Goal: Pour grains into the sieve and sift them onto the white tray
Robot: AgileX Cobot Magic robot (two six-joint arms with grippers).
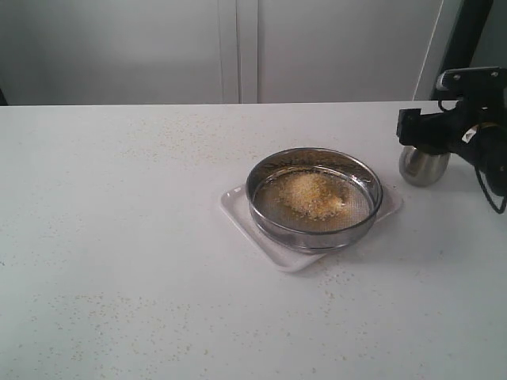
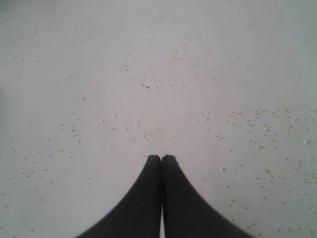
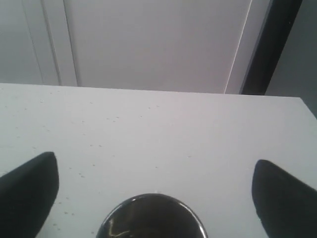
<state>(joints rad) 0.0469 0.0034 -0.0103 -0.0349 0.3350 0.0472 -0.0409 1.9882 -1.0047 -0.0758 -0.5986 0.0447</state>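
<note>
Right claw [image 3: 154, 162] gapes wide by the cup [image 1: 424, 167] — sieve [image 1: 313, 235] well apart; left claw [image 2: 161, 159] clenched.

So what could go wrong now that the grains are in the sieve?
1. The sieve covers nearly all of the white tray, so shaking it might drop grains past the tray's edge onto the table.
2. The open right gripper has a finger on each side of the steel cup; pulling away crookedly could tip the cup over.
</note>
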